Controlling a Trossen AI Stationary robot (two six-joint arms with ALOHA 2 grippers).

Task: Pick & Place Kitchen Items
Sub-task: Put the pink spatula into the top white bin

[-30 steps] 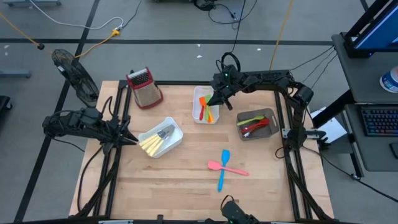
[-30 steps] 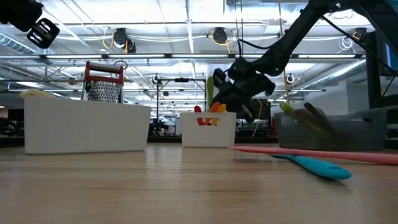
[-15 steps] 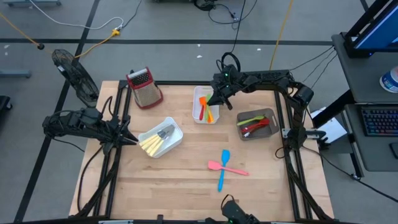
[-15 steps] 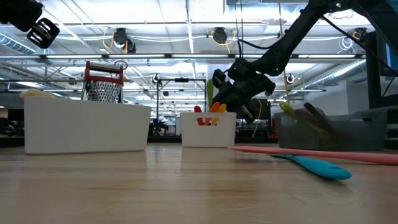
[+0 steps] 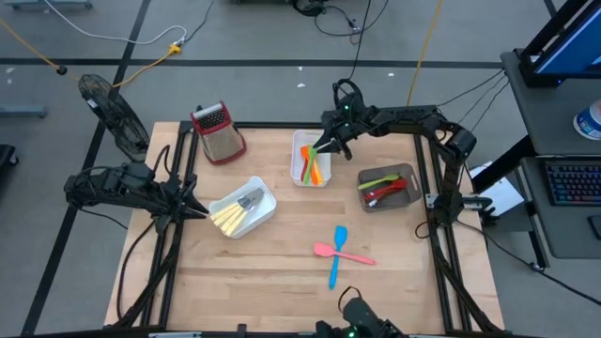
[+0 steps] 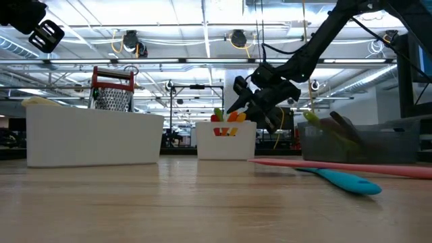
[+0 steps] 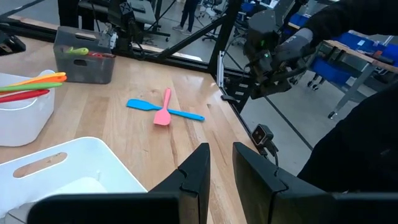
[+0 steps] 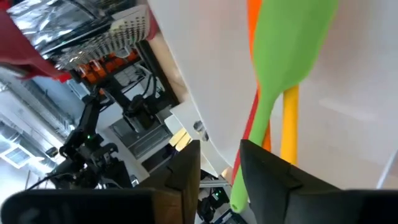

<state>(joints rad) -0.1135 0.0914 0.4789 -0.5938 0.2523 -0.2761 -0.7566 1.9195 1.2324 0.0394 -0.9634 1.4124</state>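
Since a second ago, the right gripper has let go of the green spatula and moved a little sideways above the small white bin at the table's far middle; its fingers now stand slightly spread with nothing between them. Before, the low view showed the green blade upright in that gripper; now only its tip pokes over the bin's rim.

From above, this bin holds the green spatula with an orange utensil and a red one whose shape is hard to read. Only the right wrist view shows them closely: the green spatula leans across a yellow handle and a red one in the white bin.

At the right, the grey bin holds a lime-green utensil and a red utensil. Near the left, the larger white bin holds cream-yellow utensils and grey metal cutlery.

Loose on the wood lie a pink spatula and a blue spatula, crossed; the left wrist view shows them crossed too, pink spatula over blue.

A box grater with red top stands at the far left corner.

Beside the larger white bin, the left gripper waits at the table's left edge, its fingers near together and holding nothing.
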